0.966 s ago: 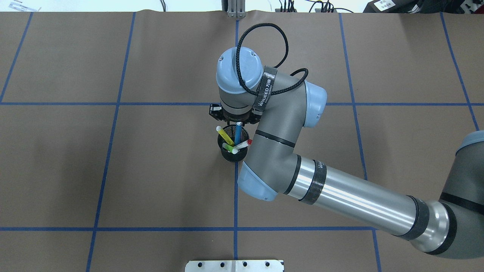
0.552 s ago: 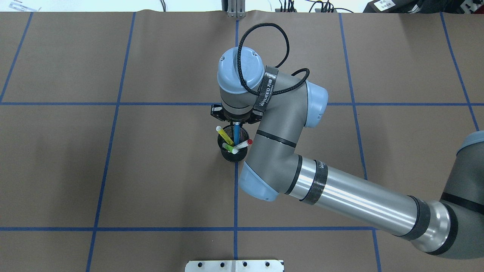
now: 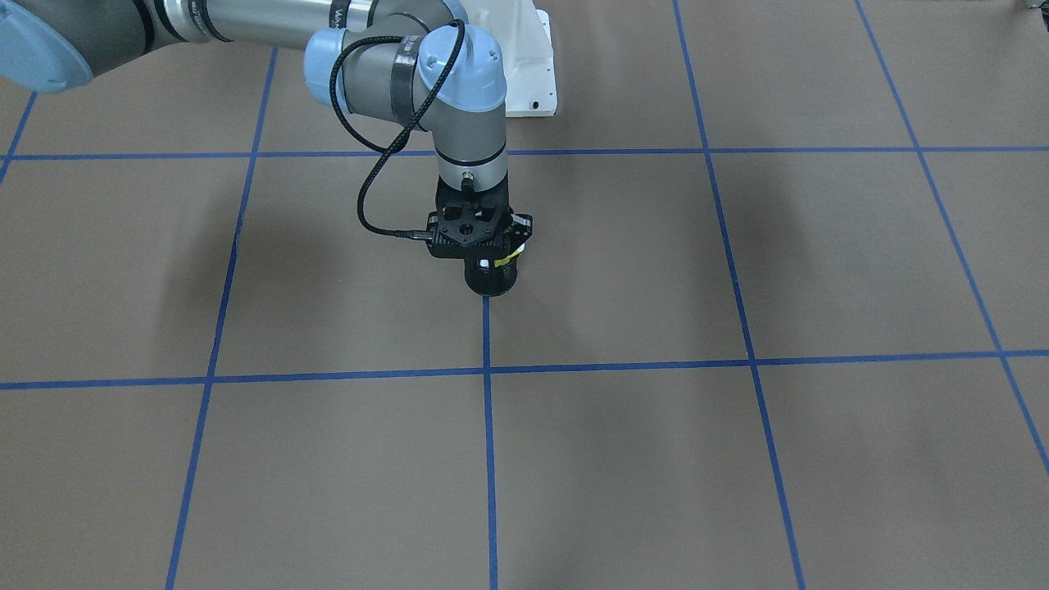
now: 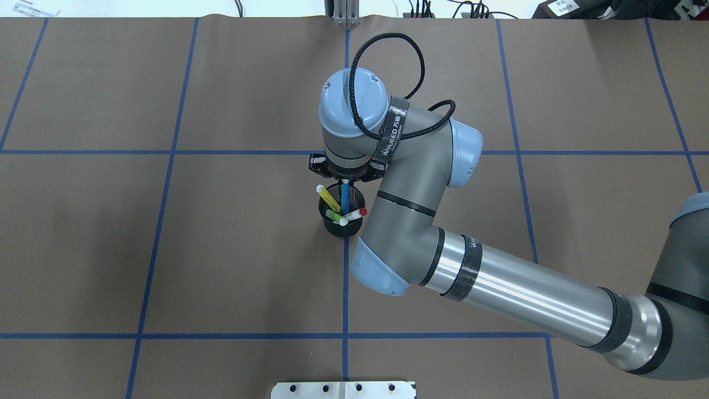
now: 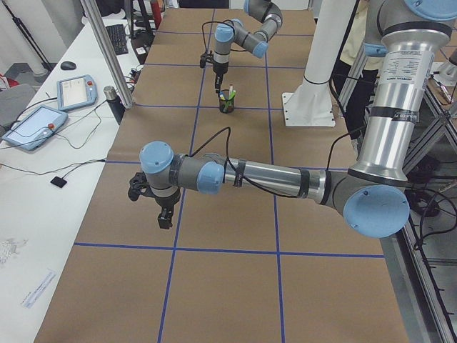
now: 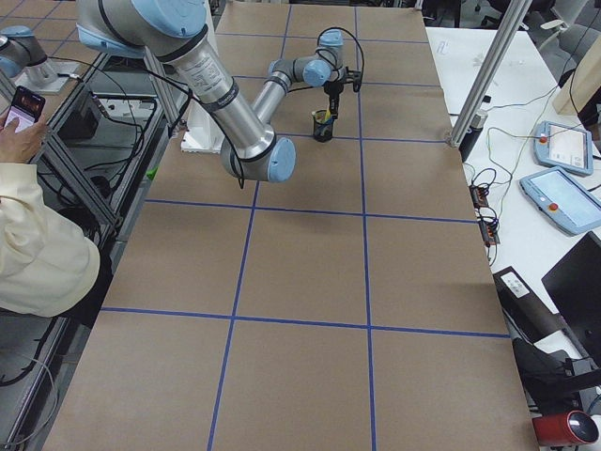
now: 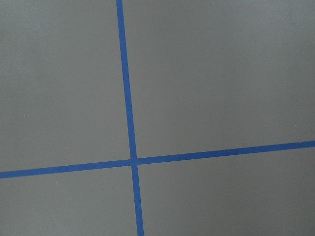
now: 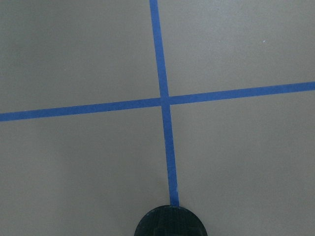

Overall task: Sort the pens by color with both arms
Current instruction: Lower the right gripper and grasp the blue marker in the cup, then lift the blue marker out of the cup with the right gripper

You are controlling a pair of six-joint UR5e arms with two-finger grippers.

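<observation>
As the right gripper (image 4: 344, 178) has closed a little over the black cup (image 4: 334, 229) at the centre of the table (image 4: 221, 249), the blue pen (image 4: 345, 198) in the cup now stands straighter under it, so the pull-out seems near; the gripper points straight down, and whether it has closed on the pen I cannot tell

The blue pen (image 4: 345, 197) straightened up (red-capped pen (image 4: 356, 213) shifted slightly).

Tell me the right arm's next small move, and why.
Probably a short straight lift, once grip is confirmed: the right end effector hangs over the black mesh cup, the blue pen runs up under it, and its jaws cannot be seen.
</observation>
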